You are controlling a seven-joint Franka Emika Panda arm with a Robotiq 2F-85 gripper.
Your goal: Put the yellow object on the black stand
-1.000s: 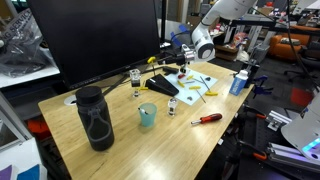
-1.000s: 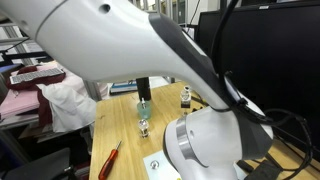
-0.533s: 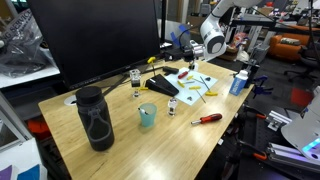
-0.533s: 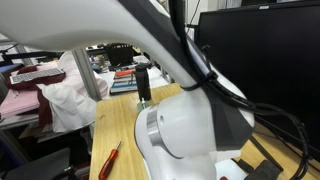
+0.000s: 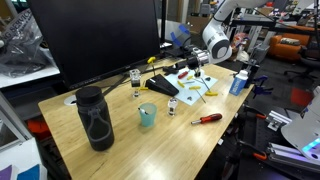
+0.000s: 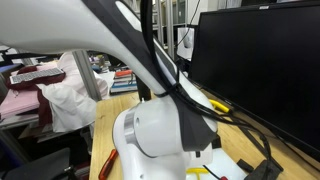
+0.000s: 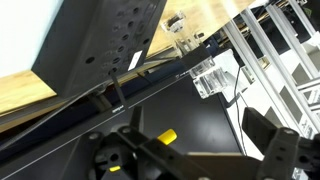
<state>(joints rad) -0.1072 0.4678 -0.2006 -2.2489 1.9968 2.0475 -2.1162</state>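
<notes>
**Hand.** The hand [image 5: 191, 65] hangs above the tabletop [image 5: 120, 142], off the monitor's side edge and clear of everything below it. In the wrist view the fingers [image 7: 272, 150] stand spread well apart. Nothing is pinched between them.

**Task item.** The yellow object [image 5: 167, 45] sits close to the side edge of the monitor [image 5: 95, 40], above tabletop level.
- In an exterior view the yellow object [image 6: 218, 103] is the handle atop a thin upright shaft that stands in the black wedge-shaped piece.
- In the wrist view the yellow object [image 7: 168, 136] appears against a dark background next to a slanted black bar, apart from both fingers.
- Whether this bar belongs to the black stand cannot be told.

**Other items, located from the monitor.**
- A black wedge-shaped piece [image 5: 163, 87] lies on the tabletop in front of the monitor's lower corner, below the hand.
- The teal cup [image 5: 147, 115] stands upright, further out from the monitor than the wedge.
- A tall black cylinder [image 5: 95, 118] stands upright in front of the monitor's left end, near the tabletop's front corner.
- The red-handled screwdriver [image 5: 207, 118] lies flat near the tabletop edge, well apart from the monitor.
- A blue bottle [image 5: 238, 82] stands at the tabletop edge farthest from the monitor.
</notes>
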